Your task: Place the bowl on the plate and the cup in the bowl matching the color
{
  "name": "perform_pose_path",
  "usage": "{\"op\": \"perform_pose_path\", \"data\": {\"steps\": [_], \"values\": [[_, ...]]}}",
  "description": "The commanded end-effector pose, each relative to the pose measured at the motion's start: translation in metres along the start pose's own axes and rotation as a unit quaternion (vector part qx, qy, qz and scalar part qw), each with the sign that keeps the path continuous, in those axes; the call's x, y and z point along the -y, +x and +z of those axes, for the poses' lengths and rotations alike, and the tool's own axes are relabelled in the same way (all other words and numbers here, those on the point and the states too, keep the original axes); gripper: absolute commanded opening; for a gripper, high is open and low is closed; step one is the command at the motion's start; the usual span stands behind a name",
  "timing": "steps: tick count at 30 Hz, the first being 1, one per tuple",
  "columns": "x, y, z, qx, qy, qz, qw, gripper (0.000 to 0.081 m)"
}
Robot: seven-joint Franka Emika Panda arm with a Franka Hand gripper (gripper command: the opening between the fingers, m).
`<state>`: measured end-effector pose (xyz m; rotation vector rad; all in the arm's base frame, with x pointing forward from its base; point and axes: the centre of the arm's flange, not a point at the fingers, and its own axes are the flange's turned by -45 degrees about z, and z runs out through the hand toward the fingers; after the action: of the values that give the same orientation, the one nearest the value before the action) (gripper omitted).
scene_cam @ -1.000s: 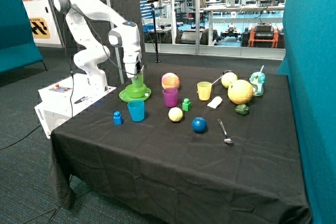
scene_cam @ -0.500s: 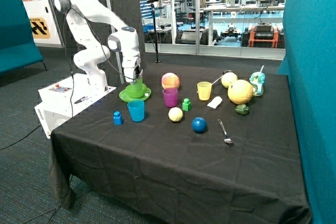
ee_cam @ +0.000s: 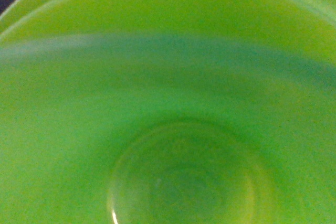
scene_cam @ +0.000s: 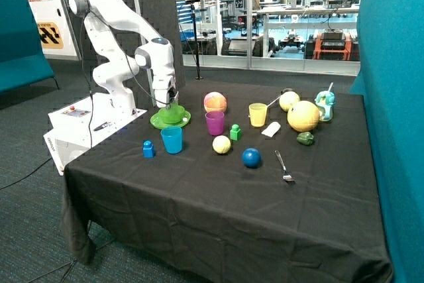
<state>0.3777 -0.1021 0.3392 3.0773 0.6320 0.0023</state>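
Note:
The flat green plate (scene_cam: 158, 124) lies on the black cloth near the robot's base, with the lime-green bowl (scene_cam: 171, 117) on it. My gripper (scene_cam: 172, 103) is directly above the bowl, letting go of the translucent green cup (scene_cam: 174, 108), which sits low inside the bowl. The wrist view is filled with green: the cup's round bottom (ee_cam: 184, 184) shows close up, with the bowl's wall (ee_cam: 157, 9) beyond it. The fingers are hidden in that view.
A blue cup (scene_cam: 171, 140) and blue block (scene_cam: 148, 148) stand just in front of the plate. A purple cup (scene_cam: 214, 122), yellow cup (scene_cam: 258, 114), several balls, a green block (scene_cam: 235, 132) and a fork (scene_cam: 283, 166) lie across the table's middle and far side.
My gripper has come down with the green cup, from above the bowl to low inside it. The arm's wrist has dropped and shifted slightly toward the base.

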Motion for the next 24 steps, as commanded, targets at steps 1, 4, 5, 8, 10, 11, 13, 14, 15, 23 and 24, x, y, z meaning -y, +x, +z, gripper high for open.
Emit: {"op": "perform_pose_path", "data": {"steps": [1,4,5,8,10,11,13,14,15,23,24], "values": [[-0.0017,-0.0025,0.0032,0.0007,0.00018,-0.002,1.0000,0.0410],[-0.0012,-0.0023,0.0029,0.0007,0.00019,-0.008,1.0000,0.0590],[-0.0011,-0.0023,0.0028,0.0007,0.00019,-0.008,1.0000,0.0614],[-0.0001,-0.0025,0.0033,0.0007,0.00019,-0.010,0.9999,0.0619],[0.0007,-0.0027,0.0038,0.0007,0.00019,-0.012,0.9999,0.0632],[0.0011,-0.0029,0.0040,0.0007,0.00019,-0.013,0.9999,0.0636],[0.0019,-0.0032,0.0046,0.0007,0.00019,-0.014,0.9999,0.0653],[0.0026,-0.0034,0.0053,0.0007,0.00019,-0.015,0.9999,0.0668],[0.0031,-0.0035,0.0058,0.0007,0.00019,-0.015,0.9999,0.0688],[0.0044,-0.0029,0.0070,0.0007,0.00019,-0.017,0.9999,0.0715],[0.0046,-0.0026,0.0069,0.0007,0.00019,-0.017,0.9999,0.0712]]}}
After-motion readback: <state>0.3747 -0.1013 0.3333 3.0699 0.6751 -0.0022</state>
